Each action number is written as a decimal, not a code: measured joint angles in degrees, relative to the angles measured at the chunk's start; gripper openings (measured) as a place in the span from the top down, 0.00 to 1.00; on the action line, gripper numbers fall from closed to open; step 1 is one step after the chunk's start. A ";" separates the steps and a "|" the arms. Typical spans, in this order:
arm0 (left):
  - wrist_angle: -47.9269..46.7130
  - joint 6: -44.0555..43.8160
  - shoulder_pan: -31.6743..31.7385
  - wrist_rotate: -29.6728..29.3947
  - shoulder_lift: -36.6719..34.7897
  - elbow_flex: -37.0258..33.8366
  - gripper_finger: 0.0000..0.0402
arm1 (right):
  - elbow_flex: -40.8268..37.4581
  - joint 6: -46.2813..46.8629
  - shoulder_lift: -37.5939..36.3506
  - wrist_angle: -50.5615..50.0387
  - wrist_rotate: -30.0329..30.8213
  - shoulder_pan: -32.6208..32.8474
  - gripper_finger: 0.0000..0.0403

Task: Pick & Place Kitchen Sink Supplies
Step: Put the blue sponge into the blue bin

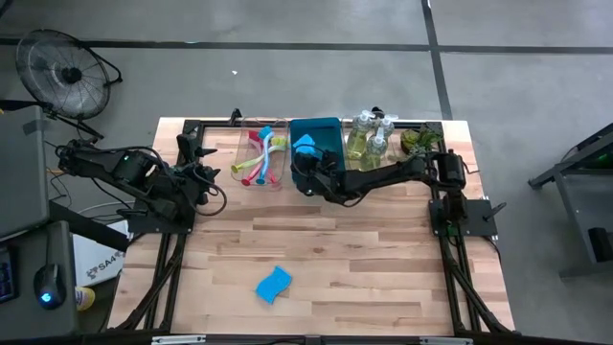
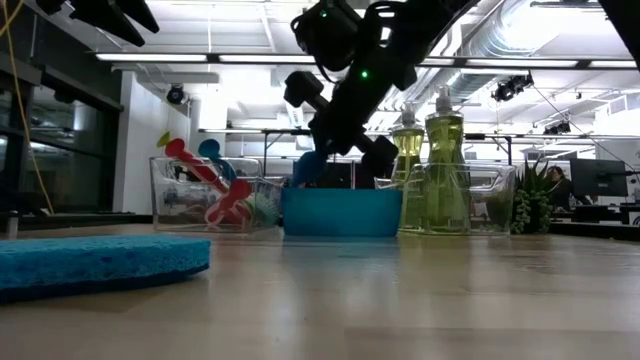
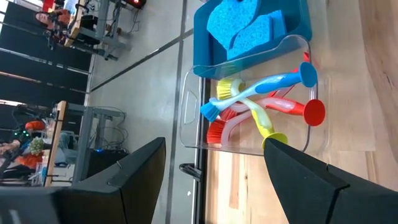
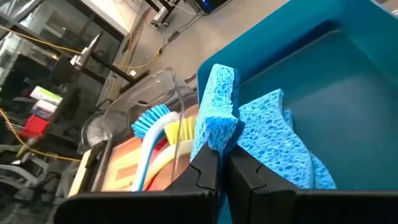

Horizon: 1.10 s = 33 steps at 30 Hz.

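Right wrist view: right hand (image 4: 225,163) pinches sponge (image 4: 217,109) over blue bin (image 4: 348,74).

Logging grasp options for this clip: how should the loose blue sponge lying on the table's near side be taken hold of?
The sponge lies flat and alone on the bare wood table. It looks best taken from straight above, pincer fingers closing across its narrower width on the wavy side edges. Its low, thin profile in the low view leaves little for a sideways approach.
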 joint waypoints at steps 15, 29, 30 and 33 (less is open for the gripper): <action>0.02 -0.04 0.01 1.68 0.02 0.00 0.34 | -0.02 -0.43 0.00 0.05 -2.25 -1.95 0.79; 0.03 -0.04 -0.01 1.72 0.02 0.00 0.34 | -0.02 -4.12 -1.43 0.90 -2.16 -2.00 0.56; 0.02 -0.02 -0.02 1.74 0.02 0.00 0.34 | -0.02 -4.82 -1.76 0.92 -2.10 -2.00 0.55; 0.04 -0.02 -0.02 1.76 0.02 0.00 0.34 | -0.02 -6.44 -2.94 1.16 -1.64 -2.00 0.54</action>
